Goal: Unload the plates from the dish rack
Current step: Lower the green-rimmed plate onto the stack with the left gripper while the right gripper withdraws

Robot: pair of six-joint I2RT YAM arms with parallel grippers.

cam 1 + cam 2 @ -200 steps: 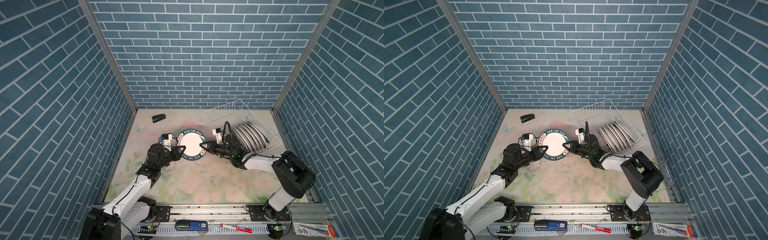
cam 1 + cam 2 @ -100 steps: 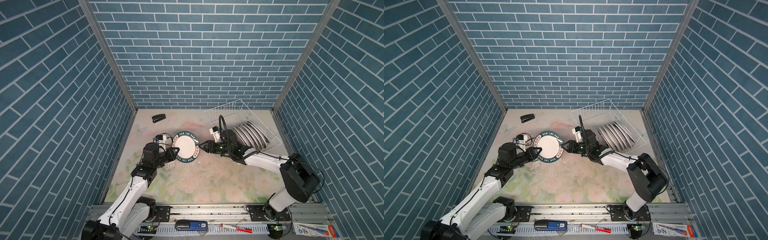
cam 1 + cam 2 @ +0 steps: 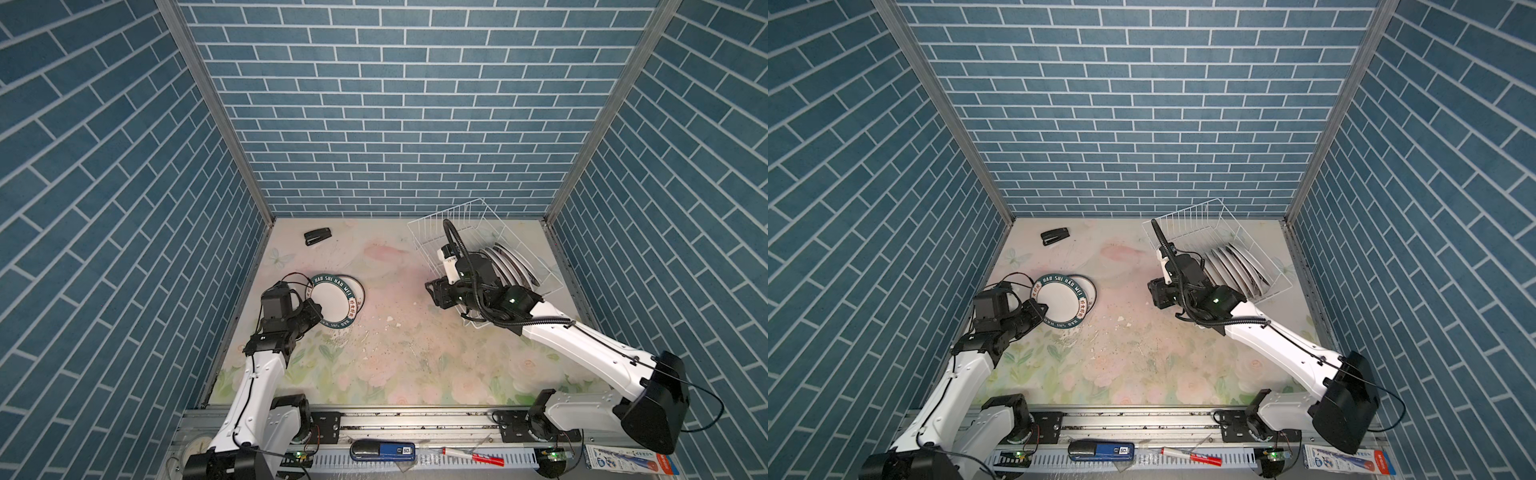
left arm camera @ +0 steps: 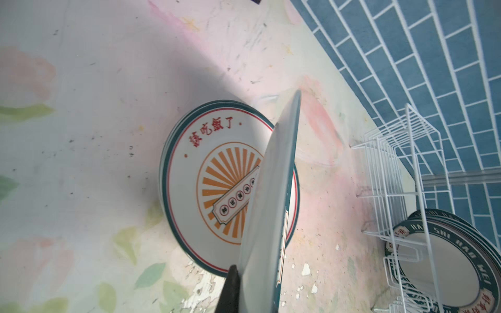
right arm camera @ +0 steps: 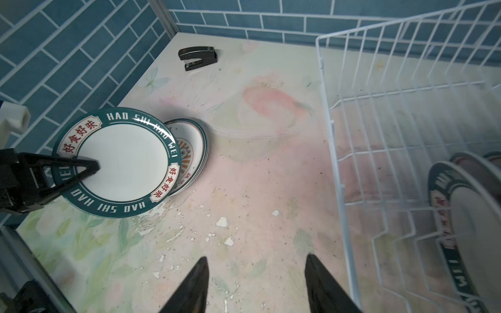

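Left gripper (image 3: 314,309) is clamped on the rim of a green-rimmed plate (image 3: 332,300) lettered HAO SHI HAO WEI. It holds the plate tilted over a short stack of plates (image 4: 206,189) lying flat on the left of the floral table (image 3: 415,353). Contact between the held plate and the stack cannot be determined. Right gripper (image 5: 256,261) has its jaws apart with nothing between them, just beside the left side of the white wire dish rack (image 3: 453,216). Further plates (image 3: 1237,266) stand on edge inside the rack at the table's far right.
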